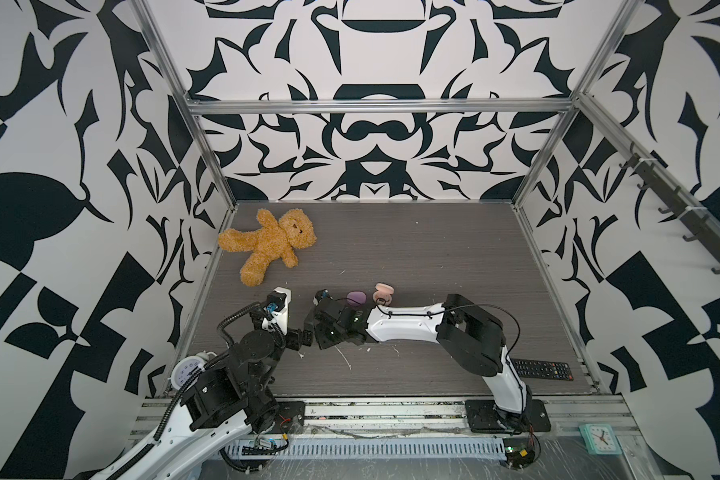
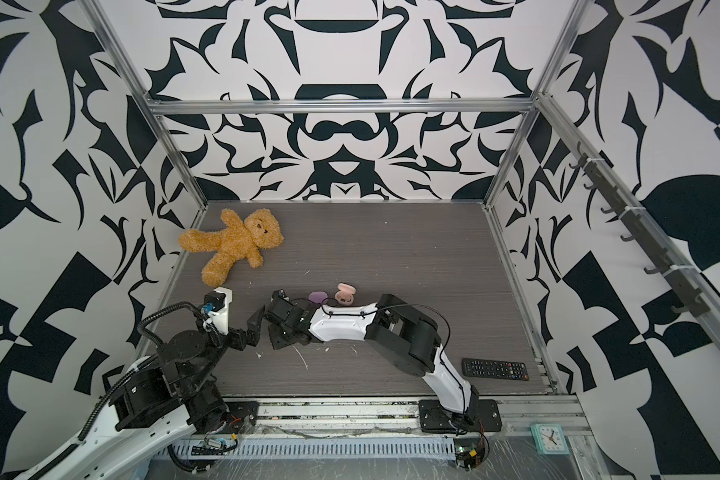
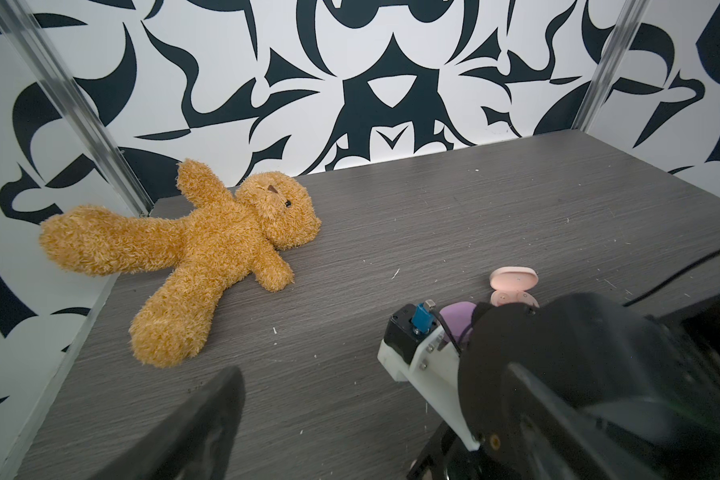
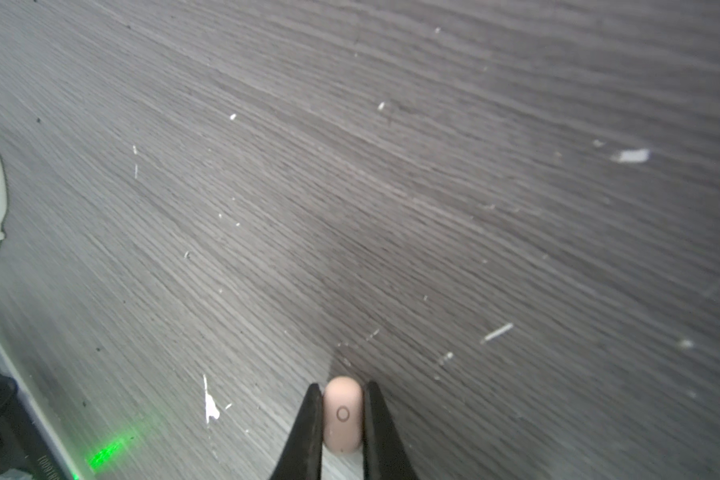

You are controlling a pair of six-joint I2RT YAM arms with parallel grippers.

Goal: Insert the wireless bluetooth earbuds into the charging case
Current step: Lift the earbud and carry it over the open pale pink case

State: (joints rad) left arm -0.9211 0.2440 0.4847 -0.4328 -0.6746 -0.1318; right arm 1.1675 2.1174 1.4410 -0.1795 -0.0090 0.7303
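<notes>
right gripper (image 4: 342, 388) clamped on pale peach bean-shaped plastic earbud (image 4: 342, 411) over grey wood-grain table (image 4: 474, 166); left gripper (image 2: 253, 328) spread wide at its nine o'clock.

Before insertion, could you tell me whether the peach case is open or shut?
Open: the peach case shows its lid raised behind its base.

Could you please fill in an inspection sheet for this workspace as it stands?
Surface: grey wood-grain table, littered with white scraps.
Job's things: peach earbud pinched in right gripper; peach case open; lilac case closed beside it; other earbuds not seen.
Clutter: teddy bear, remote control, white alarm clock.
Grippers: left gripper open, nothing seen in it; right gripper shut on peach earbud.
Cables: black cable looping over right arm.
Surroundings: patterned walls, aluminium frame.
</notes>
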